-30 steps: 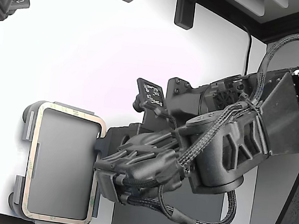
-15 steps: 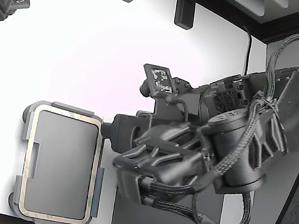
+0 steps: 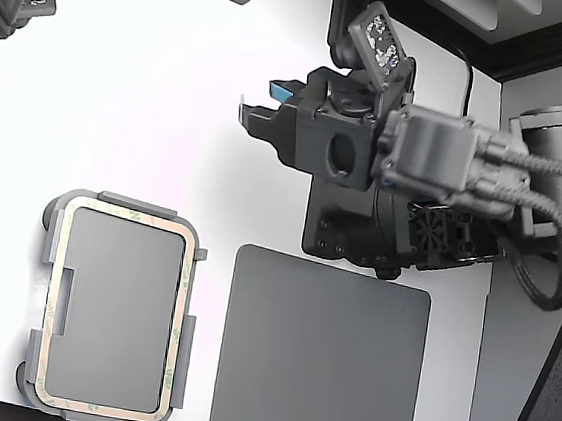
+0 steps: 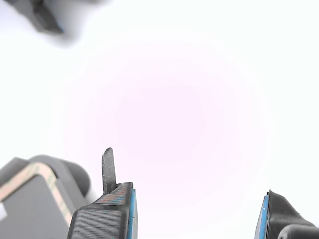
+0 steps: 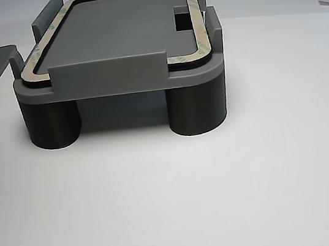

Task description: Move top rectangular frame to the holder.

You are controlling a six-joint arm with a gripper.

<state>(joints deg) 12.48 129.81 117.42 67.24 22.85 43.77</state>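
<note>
Cream frame (image 3: 185, 301) w/ greenish marks lies flat inside grey holder (image 3: 48, 246), between its edge tabs; holder stands on tabletop at exterior view's lower left.

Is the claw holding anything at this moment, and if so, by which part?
Nothing is held. The claw is open and empty, and the frame lies in the holder.

Exterior overhead; wrist low over table; other low, near holder (image 5: 121, 80).
</note>
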